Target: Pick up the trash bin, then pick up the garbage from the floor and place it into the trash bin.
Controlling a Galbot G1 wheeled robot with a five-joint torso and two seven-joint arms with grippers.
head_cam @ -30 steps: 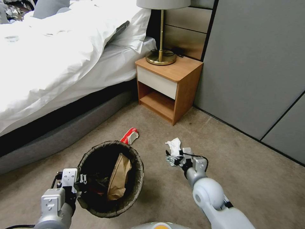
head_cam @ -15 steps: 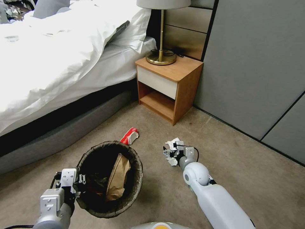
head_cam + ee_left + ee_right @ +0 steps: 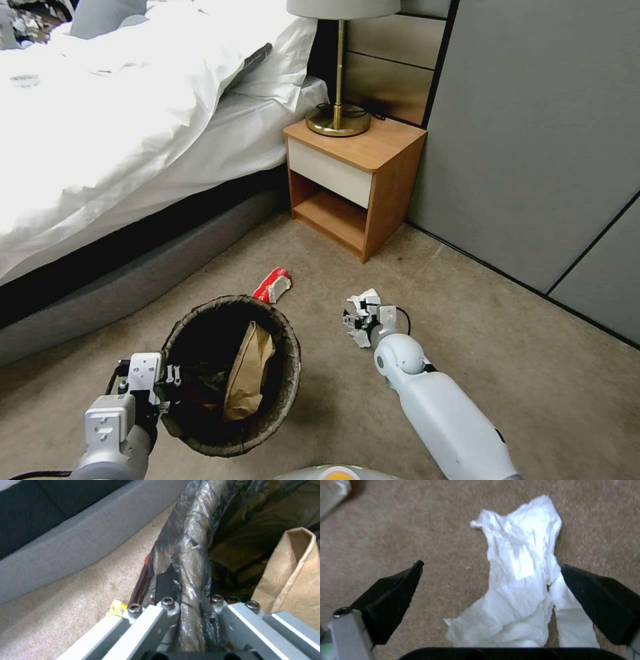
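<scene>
Right gripper [image 3: 490, 567] spread wide over the crumpled white tissue [image 3: 523, 580] on the carpet.

The tissue lies between the two dark fingers, nearer one of them, and nothing is gripped. The left gripper [image 3: 190, 605] is clamped on the liner-wrapped rim of the trash bin [image 3: 230, 373], which holds brown paper [image 3: 248, 380]. A red-and-white packet [image 3: 271, 285] lies just beyond the bin.

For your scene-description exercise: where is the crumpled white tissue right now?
The crumpled white tissue lies on the carpet between the right hand's open fingers, right of the trash bin.
</scene>
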